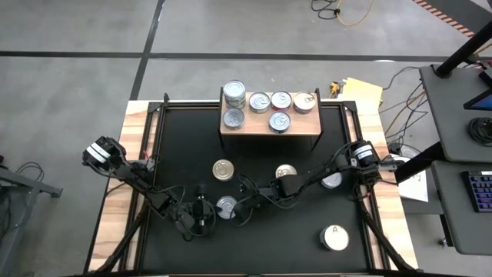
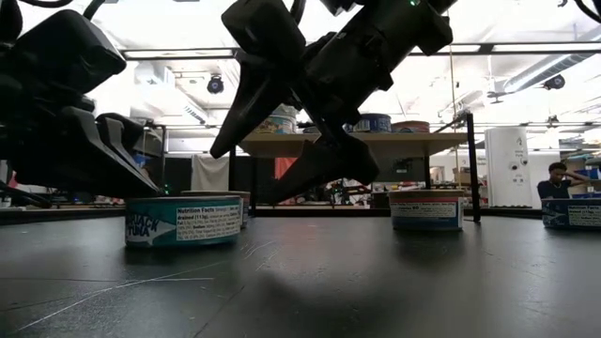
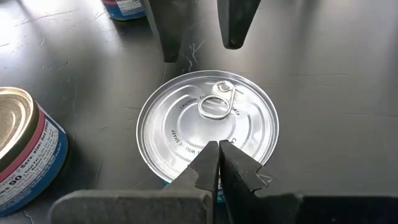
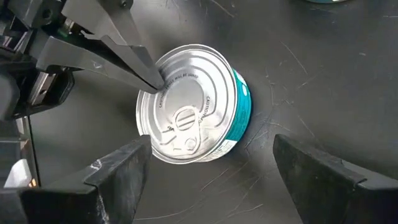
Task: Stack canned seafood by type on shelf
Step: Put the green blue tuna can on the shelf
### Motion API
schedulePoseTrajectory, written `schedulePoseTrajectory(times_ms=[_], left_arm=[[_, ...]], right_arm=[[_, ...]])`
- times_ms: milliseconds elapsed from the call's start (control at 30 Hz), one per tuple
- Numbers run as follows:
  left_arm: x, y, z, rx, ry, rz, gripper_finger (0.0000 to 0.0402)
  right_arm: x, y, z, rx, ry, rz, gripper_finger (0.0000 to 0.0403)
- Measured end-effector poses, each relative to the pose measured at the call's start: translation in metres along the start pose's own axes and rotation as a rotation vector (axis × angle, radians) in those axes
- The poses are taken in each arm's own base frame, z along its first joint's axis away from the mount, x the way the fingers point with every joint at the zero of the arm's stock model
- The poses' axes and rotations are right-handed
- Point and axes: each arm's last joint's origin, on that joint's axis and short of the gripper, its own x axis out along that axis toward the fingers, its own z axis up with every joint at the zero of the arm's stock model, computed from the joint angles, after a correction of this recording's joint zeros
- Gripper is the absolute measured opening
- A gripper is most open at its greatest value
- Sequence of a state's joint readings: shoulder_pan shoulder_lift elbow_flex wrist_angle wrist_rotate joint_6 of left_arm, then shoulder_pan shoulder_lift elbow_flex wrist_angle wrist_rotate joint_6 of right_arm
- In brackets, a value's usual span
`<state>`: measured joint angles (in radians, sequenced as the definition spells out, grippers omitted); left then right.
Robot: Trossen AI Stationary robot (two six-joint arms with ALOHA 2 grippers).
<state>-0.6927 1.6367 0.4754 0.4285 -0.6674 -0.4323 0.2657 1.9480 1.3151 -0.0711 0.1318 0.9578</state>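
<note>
Seven tins (image 1: 258,101) on shelf (image 1: 307,123)

Black rectangular tabletop (image 1: 177,146) with light wooden side boards, lying beneath the right gripper (image 1: 240,201). Grey concrete floor (image 1: 77,31) crossed by dark seams, well beyond the gripper past the table's far edge; a loose yellow cable (image 1: 347,12) lies on it. Yellow flat folder (image 1: 363,94) off the far table corner on the gripper's arm side. Grey side desk (image 1: 453,115) carrying a dark keyboard (image 1: 480,188), well apart from the gripper. Seated person (image 2: 558,180) (low view only) in the room behind, beside a white cabinet (image 2: 507,164).
</note>
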Motion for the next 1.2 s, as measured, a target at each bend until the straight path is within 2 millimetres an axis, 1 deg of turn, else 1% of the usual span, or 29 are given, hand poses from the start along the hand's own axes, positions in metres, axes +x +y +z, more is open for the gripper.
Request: schedulePoseTrajectory(times_ms=[333,533,700,967,1200], left_arm=[[-0.0029,-0.0036,-0.002,-0.001,-0.001,-0.012,0.0],[-0.0031,-0.0031,-0.0028,0.006,0.0,-0.011,0.0],[-0.0034,-0.0034,-0.0031,-0.007,0.001,-0.012,0.0],[-0.0057,-0.0058,-0.0047,-0.006,-0.001,-0.02,0.0],[-0.0074,-0.0066,-0.0061,0.003,-0.013,0.003,0.0]], right_arm=[[-0.0001,0.0009,-0.0004,0.027,-0.003,0.006,0.033],[0.0002,0.0031,0.0042,0.039,-0.032,0.042,0.0338],[0.0004,0.0027,0.0046,0.044,-0.038,0.037,0.0335],[0.001,0.0001,0.0016,0.049,-0.068,0.004,0.034],[0.0008,0.0014,0.0001,0.035,-0.069,0.011,0.0336]])
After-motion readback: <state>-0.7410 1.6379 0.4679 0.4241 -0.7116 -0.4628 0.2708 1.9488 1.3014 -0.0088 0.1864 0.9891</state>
